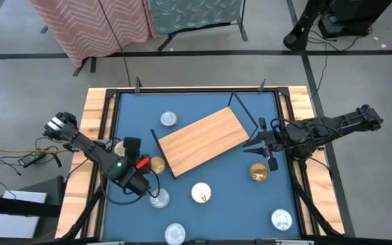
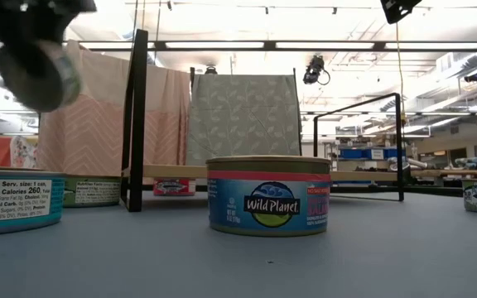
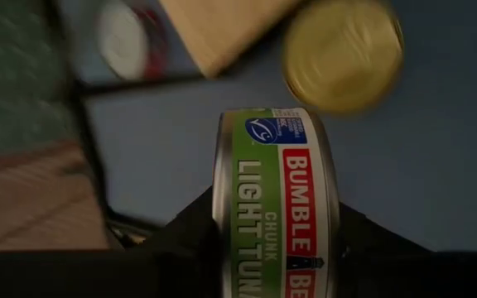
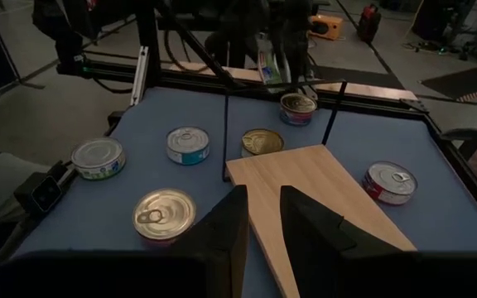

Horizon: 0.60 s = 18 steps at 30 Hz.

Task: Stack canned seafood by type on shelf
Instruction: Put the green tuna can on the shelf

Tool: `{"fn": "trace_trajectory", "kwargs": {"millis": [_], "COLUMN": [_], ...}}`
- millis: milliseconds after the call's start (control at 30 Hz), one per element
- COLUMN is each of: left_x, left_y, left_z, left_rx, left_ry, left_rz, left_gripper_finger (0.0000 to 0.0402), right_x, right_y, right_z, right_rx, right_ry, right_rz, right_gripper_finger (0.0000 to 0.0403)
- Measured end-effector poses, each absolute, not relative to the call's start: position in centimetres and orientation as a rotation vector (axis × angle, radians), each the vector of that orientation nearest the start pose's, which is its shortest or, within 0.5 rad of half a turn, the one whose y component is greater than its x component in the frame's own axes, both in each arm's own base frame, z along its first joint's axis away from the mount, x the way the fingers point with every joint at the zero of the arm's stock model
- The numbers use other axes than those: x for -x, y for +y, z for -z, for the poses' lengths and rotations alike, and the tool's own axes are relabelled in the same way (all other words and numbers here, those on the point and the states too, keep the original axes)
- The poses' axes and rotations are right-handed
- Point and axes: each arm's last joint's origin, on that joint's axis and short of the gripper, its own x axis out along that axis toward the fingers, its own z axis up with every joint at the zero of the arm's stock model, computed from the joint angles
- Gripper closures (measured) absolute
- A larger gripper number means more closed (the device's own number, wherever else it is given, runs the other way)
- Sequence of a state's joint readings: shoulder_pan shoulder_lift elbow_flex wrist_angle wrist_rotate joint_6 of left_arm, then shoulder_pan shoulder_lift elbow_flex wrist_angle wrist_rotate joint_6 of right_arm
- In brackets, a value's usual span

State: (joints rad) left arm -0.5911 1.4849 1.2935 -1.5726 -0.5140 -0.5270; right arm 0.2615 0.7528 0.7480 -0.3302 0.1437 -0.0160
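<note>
A green-labelled tuna tin (image 3: 276, 203) is pinched on edge between the fingers of the left gripper (image 1: 141, 178), held above the blue table (image 1: 209, 204) just off the shelf's near-left corner. A gold-lidded tin (image 1: 157, 165) lies just ahead of it, and what seems a silver-lidded tin (image 1: 159, 198) sits just below. The shelf (image 1: 203, 140) lies askew mid-table. The right gripper (image 1: 256, 145) hovers at the shelf's far end, fingers slightly parted, holding nothing.

You've got the shelf (image 1: 203, 141) lying askew mid-table — one tin (image 1: 168, 120) behind it, one (image 1: 157, 165) close to its left side, another (image 1: 201, 193) in front, one (image 1: 258, 172) to its right
</note>
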Motion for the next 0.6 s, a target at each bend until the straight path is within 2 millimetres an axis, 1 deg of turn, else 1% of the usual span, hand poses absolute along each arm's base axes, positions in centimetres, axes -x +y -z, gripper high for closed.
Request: {"fn": "trace_trajectory", "kwargs": {"millis": [133,267,367,500,600], "left_x": [-20.8,-21.3,-21.4,-21.4,-21.6], "left_y": [-11.9,-12.0,-11.9,-11.5,-11.2], "left_z": [-31.5,-34.8,-37.2,-39.9,-41.0], "left_rx": [-0.512,-0.495,-0.495,-0.545,-0.568], "left_ry": [1.272,1.118,1.008,0.831,0.673], "left_rz": [-0.35,-0.383,-0.409,-0.519,-0.656], "left_gripper_finger": [0.0263,0.0263,0.0263,0.0263,0.0263], "right_x": [-15.9,-15.9,-15.8,-15.6,-15.5], "right_y": [3.7,3.6,3.5,3.1,2.8], "right_z": [-31.1,-31.1,-30.9,-30.5,-30.2], "right_rx": [0.113,0.137,0.158,0.196,0.226], "right_ry": [0.325,0.326,0.35,0.399,0.426], "right_rz": [-0.076,-0.056,-0.005,0.108,0.182], "right_gripper_finger": [0.0316,0.0316,0.0316,0.0316,0.0316]}}
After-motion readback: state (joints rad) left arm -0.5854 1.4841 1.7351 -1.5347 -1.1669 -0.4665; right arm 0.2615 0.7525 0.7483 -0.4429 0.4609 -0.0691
